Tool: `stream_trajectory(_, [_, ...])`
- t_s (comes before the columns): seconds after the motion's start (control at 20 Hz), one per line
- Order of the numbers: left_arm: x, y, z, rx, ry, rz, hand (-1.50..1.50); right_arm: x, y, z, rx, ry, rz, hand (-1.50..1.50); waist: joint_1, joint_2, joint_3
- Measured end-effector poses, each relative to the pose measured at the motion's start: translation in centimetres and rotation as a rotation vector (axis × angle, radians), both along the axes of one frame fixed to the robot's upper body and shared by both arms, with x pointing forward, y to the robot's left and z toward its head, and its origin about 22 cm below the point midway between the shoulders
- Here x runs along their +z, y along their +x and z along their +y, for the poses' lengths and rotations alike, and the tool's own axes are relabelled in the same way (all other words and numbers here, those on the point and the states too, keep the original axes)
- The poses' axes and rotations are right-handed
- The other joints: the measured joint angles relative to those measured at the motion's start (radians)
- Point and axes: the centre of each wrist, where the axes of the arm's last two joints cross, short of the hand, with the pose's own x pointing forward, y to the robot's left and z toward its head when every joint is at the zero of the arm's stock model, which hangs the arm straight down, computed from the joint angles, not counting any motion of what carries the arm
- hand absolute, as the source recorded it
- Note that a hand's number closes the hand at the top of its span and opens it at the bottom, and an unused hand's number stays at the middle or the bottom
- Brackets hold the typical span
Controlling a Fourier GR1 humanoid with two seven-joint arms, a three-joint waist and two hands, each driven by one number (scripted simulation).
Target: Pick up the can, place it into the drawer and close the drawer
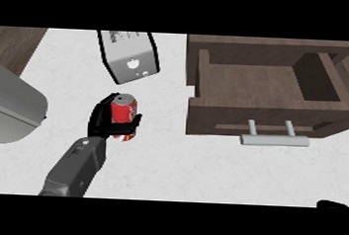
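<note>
- The left robot hand (104,121) grasps the red can (124,111), left of the open drawer (244,88) and apart from it
- Grasp looks made; placing and closing remain
- The right robot hand (334,204) barely shows; I cannot tell its state

The can (124,110) sits left of the middle of the worktop (204,165), inside my left hand (101,120), my fingers (126,130) curled round it from the near left. I cannot tell whether it touches the worktop. Just beyond it, farther off, stands a grey device (129,55). To the right, well apart from the can, the drawer (244,85) stands pulled out, with nothing in it. Its handle (274,140) is on the near side. A rounded container (10,107) sits at the left edge, with a wooden panel (13,43) behind it at the far left. My right hand (338,204) shows at the near right corner.
</note>
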Motion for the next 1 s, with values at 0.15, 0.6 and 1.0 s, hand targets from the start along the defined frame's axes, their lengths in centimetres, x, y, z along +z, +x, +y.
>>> stream_trajectory(0.15, [1.3, 1.3, -0.7, -0.007, -0.016, -0.021, 1.5, 0.8, -0.2, -0.1, -0.008, -0.002, -0.004, -1.5, 0.002, -0.001, 0.0])
stream_trajectory(0.6, [7.2, 5.0, -4.9, -0.102, 0.019, -0.072, 1.5, 0.6, 0.0, -0.6, -0.037, -0.019, -0.005, -1.5, 0.018, -0.008, 0.002])
stream_trajectory(1.0, [15.8, 7.3, -9.4, -0.173, 0.032, -0.11, 1.5, 1.1, 0.2, -1.1, -0.042, -0.02, -0.005, -1.5, 0.017, -0.01, 0.002])
